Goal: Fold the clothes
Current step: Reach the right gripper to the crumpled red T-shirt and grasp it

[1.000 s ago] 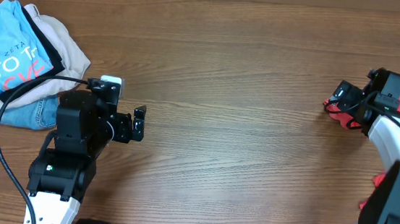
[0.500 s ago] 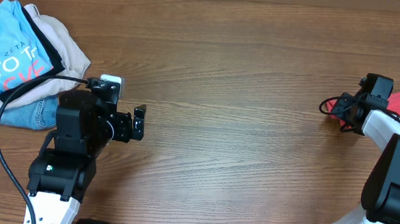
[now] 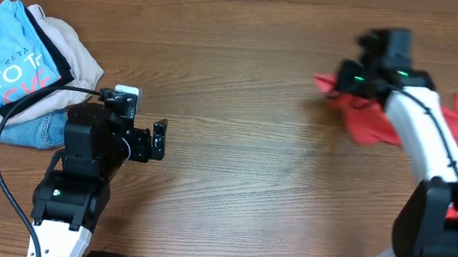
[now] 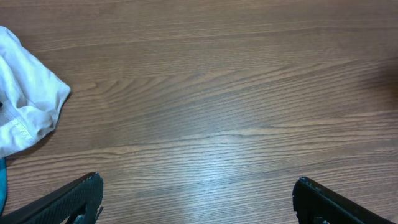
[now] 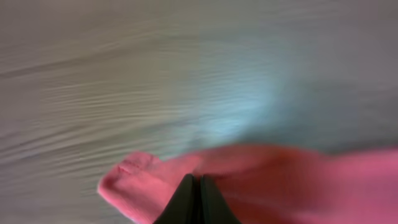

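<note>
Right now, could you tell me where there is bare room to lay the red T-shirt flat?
Bare wood spans the table middle, between the left gripper and the coral-red T-shirt in the right gripper. The near strip between the arms is free too. Crowded: far-left corner, with light-blue T-shirt and beige garment; right edge, under the shirt.

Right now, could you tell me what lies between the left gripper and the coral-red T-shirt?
Nothing but bare wooden table, as the overhead view shows: the left gripper sits well apart from the coral-red T-shirt.
</note>
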### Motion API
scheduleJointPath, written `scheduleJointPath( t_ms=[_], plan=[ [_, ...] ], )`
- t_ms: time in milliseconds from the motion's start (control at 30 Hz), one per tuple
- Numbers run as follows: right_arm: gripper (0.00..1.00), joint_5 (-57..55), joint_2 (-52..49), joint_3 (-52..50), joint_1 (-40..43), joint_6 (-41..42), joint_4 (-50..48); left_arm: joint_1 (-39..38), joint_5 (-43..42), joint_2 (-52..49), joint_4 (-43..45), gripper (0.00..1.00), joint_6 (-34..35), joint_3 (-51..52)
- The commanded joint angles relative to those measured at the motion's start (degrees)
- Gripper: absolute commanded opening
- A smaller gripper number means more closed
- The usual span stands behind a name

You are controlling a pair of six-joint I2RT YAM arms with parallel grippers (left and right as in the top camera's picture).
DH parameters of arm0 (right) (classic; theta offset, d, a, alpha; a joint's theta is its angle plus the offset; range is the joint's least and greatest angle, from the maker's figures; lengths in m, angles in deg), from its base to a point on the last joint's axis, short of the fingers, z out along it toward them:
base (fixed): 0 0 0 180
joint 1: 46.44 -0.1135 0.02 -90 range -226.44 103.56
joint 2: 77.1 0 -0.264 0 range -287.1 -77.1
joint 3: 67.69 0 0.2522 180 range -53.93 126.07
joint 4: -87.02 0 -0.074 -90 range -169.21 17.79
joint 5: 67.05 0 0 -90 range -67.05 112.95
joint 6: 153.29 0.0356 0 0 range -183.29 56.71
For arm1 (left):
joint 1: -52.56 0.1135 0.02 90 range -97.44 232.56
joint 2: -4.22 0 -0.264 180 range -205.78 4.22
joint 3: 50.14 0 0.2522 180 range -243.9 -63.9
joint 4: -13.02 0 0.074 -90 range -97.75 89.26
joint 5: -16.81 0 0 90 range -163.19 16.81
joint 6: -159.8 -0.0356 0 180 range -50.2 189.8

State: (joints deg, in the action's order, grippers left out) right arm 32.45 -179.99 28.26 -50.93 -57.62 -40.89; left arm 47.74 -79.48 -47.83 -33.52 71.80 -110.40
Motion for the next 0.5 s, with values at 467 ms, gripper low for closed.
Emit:
scheduleJointPath(
  t_ms=[467],
  plan=[
    [0.36,-9.7,3.1,5.4,-29.7,-3.1,-1.9,0.3,1.0,-0.1,1.2,1.0,0.9,-1.5]
  ],
)
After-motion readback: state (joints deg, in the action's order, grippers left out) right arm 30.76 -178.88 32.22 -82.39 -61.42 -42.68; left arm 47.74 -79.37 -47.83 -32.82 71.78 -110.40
